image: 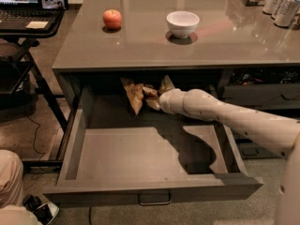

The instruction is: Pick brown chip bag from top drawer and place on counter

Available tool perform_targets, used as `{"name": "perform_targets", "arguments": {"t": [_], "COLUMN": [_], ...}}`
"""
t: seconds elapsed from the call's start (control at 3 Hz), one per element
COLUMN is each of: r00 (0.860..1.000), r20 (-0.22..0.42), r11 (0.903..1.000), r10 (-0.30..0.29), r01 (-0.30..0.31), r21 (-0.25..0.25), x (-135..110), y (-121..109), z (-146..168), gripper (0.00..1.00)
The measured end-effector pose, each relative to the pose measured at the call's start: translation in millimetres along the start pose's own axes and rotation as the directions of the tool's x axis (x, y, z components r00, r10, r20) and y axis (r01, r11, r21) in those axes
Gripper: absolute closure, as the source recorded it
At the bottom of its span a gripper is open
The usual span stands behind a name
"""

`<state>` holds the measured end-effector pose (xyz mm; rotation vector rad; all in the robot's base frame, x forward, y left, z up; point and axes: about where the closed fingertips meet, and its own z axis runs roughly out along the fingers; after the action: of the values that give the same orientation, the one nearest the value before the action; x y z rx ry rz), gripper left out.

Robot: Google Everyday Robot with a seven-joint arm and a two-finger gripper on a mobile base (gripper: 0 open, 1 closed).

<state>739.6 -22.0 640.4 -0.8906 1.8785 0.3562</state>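
The top drawer (117, 190) is pulled wide open below the counter (234, 50). The brown chip bag (135, 95) is at the drawer's back, under the counter edge, crumpled and tipped up. My arm reaches in from the right. My gripper (154, 97) is at the bag's right side and shut on it; the fingers are mostly hidden by the bag and the wrist. The bag's lower corner hangs close to the drawer floor.
On the counter are a red apple (112, 19), a white bowl (182, 23) and several cans (281, 3) at the far right. A laptop stand (28, 18) is at the left. A person's leg (8, 182) is at the lower left. Narrower drawers (262, 93) sit at the right.
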Motion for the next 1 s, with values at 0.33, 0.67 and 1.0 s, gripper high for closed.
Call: {"name": "perform_targets", "arguments": {"t": [0.33,0.67,1.0], "r00": [1.0,0.999,0.997], "r20": [-0.005,-0.026,-0.067], "r11": [0.9995,0.9959,0.9823], "r10": [0.022,0.03,0.039], "r01": [-0.022,-0.032,-0.05], "r21": [-0.022,-0.084,-0.18], "x": [-3,-5,-4], "y": [22,43,65], "z": [-38,-78,-117], "gripper": [1.0,1.0,1.0]}}
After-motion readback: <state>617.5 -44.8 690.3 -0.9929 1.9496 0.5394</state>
